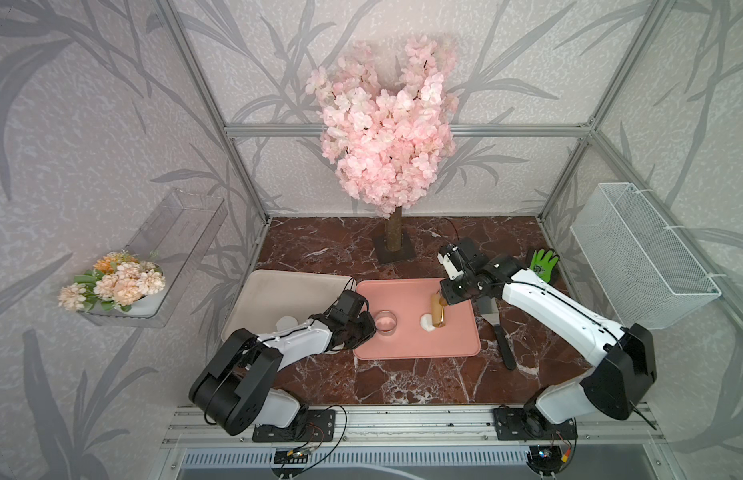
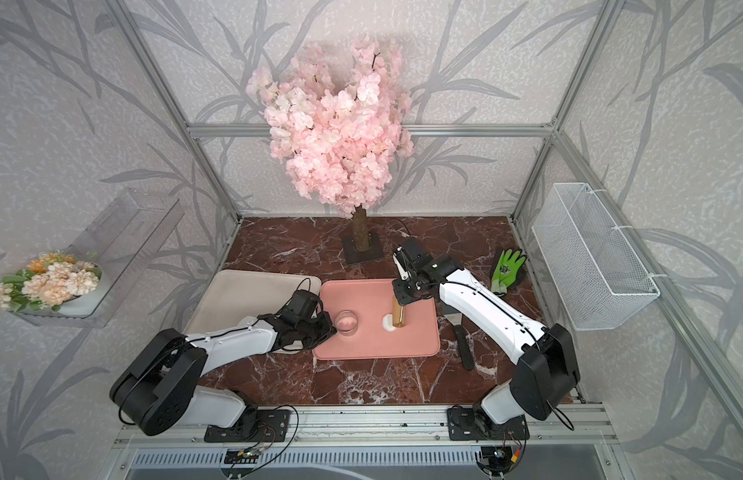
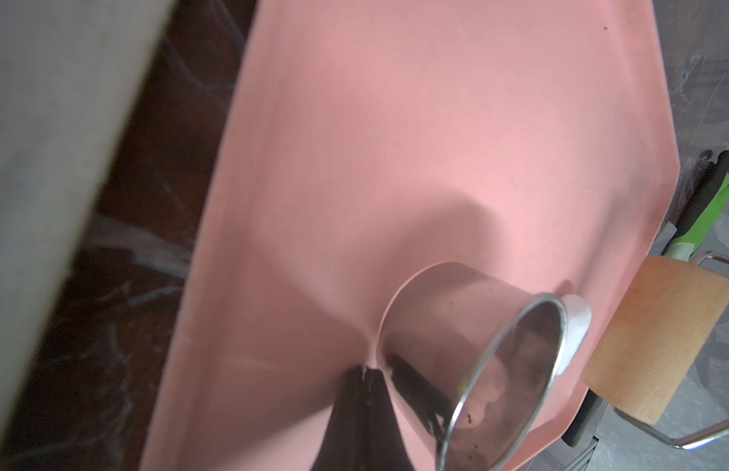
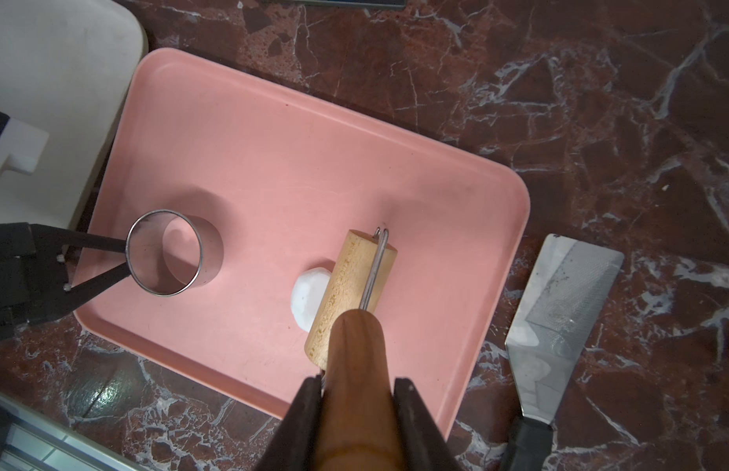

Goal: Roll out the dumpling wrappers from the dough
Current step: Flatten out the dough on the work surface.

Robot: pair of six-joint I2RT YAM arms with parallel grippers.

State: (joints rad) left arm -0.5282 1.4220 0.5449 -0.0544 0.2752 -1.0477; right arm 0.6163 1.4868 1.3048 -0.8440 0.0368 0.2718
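1. Left hand [image 4: 124, 261], closed, is empty beside the wall of the ring cutter [image 4: 211, 265] on the pink tray [image 4: 273, 163]; so thin a hold could slip.
2. The dough [image 4: 307, 295], a small lump on the tray, lies against the rolling pin [image 4: 350, 285]; it may skid instead of flattening.
3. Right hand [image 4: 358, 381] grips the pin's handle; tilting would roll unevenly.

You've got a green glove [image 1: 543, 264] near a scraper [image 1: 504, 347], blossom tree [image 1: 386, 124] at back, wire basket [image 1: 635, 257] on the wall.
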